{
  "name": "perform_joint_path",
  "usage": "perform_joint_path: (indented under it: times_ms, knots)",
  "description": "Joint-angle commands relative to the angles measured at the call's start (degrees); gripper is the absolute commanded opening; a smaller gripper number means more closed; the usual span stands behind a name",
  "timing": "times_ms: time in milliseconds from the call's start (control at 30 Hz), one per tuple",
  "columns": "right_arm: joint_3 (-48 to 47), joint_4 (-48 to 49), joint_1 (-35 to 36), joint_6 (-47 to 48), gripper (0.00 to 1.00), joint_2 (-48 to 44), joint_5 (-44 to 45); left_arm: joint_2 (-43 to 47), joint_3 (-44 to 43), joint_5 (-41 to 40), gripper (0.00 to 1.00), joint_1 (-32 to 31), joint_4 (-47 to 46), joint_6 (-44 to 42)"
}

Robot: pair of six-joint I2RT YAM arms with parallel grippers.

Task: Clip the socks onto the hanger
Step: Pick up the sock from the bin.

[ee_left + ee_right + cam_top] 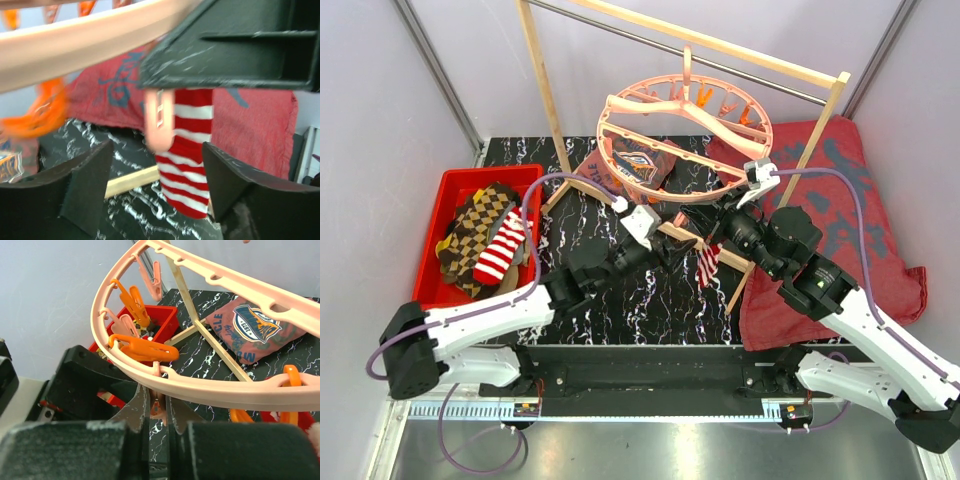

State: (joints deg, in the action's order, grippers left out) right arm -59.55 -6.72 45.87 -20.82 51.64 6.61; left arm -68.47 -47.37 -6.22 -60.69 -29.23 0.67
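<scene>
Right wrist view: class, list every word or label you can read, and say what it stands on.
"CLE": white letters, cut off, on the dark-red fabric piece with a blue-orange crest.
"M": one letter below it, the rest hidden.
Lettering inside the crest: too small to read.
Nothing else readable.

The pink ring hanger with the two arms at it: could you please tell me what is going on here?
A red-white striped sock hangs from a pink clip under the hanger's near rim. The right gripper is shut on that clip, while the left gripper stands open around the sock without touching it. More socks lie in the red bin.
</scene>
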Motion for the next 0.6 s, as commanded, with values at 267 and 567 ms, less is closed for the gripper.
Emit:
perform_joint_path:
  times_ms: [267,567]
  knots:
    - [2.0,2.9,0.3,2.4,0.09,-1.5,3.2,17.9,-1.7,-25.7,0.88,1.2,41.7,11.4]
    - [2.8,3.1,0.4,4.5,0.09,-2.2,3.8,20.8,-4.6,-23.2,0.81,24.9,60.0,15.2]
